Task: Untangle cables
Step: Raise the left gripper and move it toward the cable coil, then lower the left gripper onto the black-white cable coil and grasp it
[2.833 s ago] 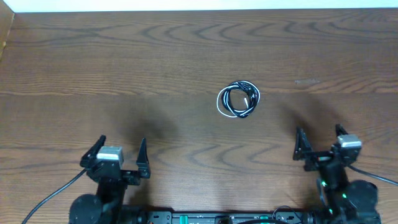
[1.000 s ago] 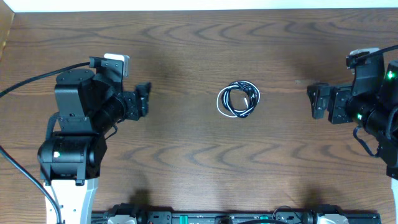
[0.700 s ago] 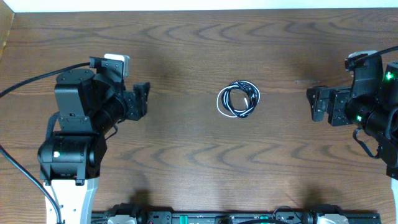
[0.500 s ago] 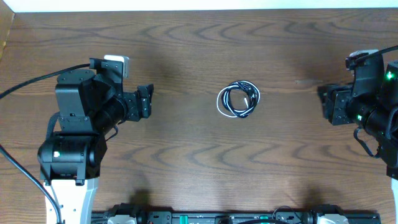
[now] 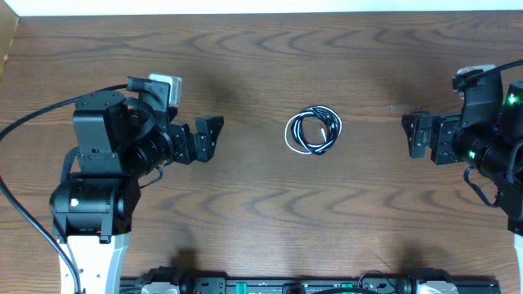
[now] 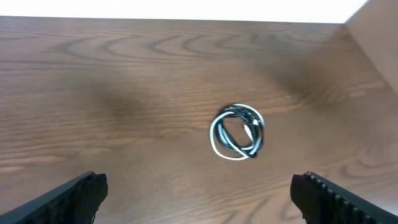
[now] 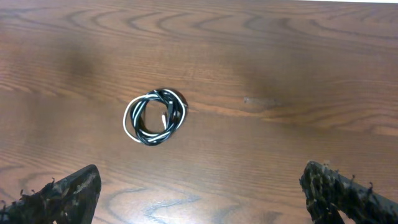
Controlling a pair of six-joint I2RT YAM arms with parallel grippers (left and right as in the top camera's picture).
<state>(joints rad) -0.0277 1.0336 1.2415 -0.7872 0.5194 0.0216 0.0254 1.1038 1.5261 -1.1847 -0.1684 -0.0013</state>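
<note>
Centrally, two cables, one black and one white, lay coiled together in a single small bundle on the desk. They sat between the left jaws and the right jaws, well apart from both; each pair gaped wide, grasping nothing.

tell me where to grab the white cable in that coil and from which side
I'd take the white cable on its outer arc, the side facing the left gripper, where it bows clear of the black cable. Come down from above, jaws across the strand: both cables lie flat.
</note>
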